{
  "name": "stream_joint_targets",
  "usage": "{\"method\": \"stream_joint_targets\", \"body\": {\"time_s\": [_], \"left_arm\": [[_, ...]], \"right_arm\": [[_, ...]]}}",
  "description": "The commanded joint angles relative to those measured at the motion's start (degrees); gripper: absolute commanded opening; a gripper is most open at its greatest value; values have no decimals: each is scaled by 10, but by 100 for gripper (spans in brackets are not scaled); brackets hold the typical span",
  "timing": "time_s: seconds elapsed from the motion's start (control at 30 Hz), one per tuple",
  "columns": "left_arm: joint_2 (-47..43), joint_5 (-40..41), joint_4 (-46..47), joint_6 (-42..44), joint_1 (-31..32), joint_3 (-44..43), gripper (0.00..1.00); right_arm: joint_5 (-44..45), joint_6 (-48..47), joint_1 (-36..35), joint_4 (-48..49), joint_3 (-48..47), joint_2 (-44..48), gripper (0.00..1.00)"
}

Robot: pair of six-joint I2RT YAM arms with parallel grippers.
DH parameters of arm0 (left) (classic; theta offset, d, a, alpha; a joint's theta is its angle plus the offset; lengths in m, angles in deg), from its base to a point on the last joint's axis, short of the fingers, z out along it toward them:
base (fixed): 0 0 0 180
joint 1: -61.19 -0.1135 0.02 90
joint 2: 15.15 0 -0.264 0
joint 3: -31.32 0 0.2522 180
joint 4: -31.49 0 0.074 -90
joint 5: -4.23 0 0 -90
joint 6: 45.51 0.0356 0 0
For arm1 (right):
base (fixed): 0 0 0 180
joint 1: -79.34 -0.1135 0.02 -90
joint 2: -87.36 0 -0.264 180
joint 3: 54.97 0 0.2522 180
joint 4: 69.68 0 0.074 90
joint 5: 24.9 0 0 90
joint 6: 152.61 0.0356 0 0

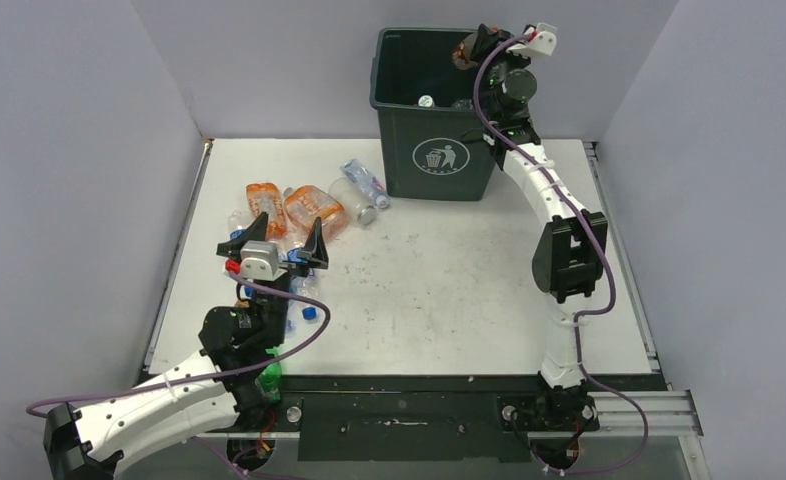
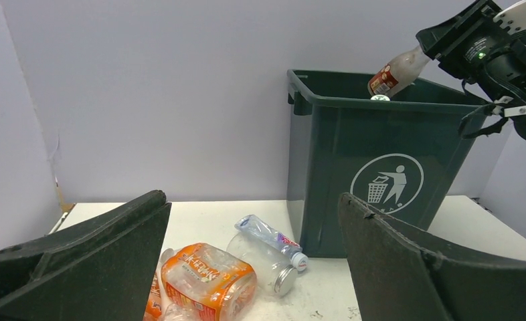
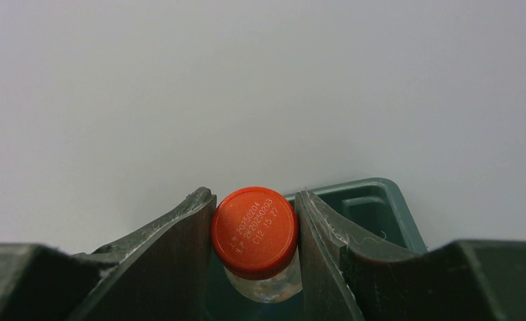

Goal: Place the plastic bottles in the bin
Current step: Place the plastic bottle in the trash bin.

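Note:
The dark green bin [image 1: 437, 150] stands at the back of the table, its white logo facing me; it also shows in the left wrist view [image 2: 387, 180] and its rim in the right wrist view [image 3: 374, 200]. My right gripper [image 3: 255, 231] is shut on a clear bottle with a red cap [image 3: 254, 231] and holds it over the bin's open top [image 2: 397, 72]. Several crushed bottles lie left of the bin: orange ones [image 1: 299, 210], a clear one with a blue label [image 1: 364, 182]. My left gripper [image 1: 274, 255] is open and empty, above the pile's near side.
A clear jar with a metal lid [image 2: 267, 264] lies beside the orange bottle [image 2: 207, 281]. A green bottle [image 1: 268, 378] and a blue cap [image 1: 309, 313] lie near the left arm's base. Grey walls close in the table on three sides.

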Motion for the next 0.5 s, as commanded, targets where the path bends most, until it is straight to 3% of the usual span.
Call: {"method": "stream_joint_targets", "body": {"time_s": [0.0, 0.1, 0.13, 0.2, 0.27, 0.3, 0.37, 0.47], "left_arm": [[4, -16, 28, -3, -2, -4, 96], [14, -17, 23, -3, -2, -7, 96], [17, -19, 20, -4, -2, -9, 96], [21, -21, 14, -7, -2, -11, 96], [22, -21, 9, -9, -3, -13, 96], [22, -22, 8, -10, -3, -13, 96], [21, -23, 7, -12, -2, -13, 96], [19, -23, 5, -15, -3, -14, 96]], "right_arm": [[25, -22, -6, 2, -55, -28, 5], [16, -13, -10, -8, -81, -48, 6], [11, -10, -10, -14, -89, -53, 11], [2, -3, -13, -26, -99, -58, 29], [-6, 8, -13, -37, -106, -58, 58], [-7, 13, -13, -43, -109, -56, 66], [-6, 21, -14, -50, -115, -48, 78], [-9, 34, -16, -53, -121, -30, 85]]}}
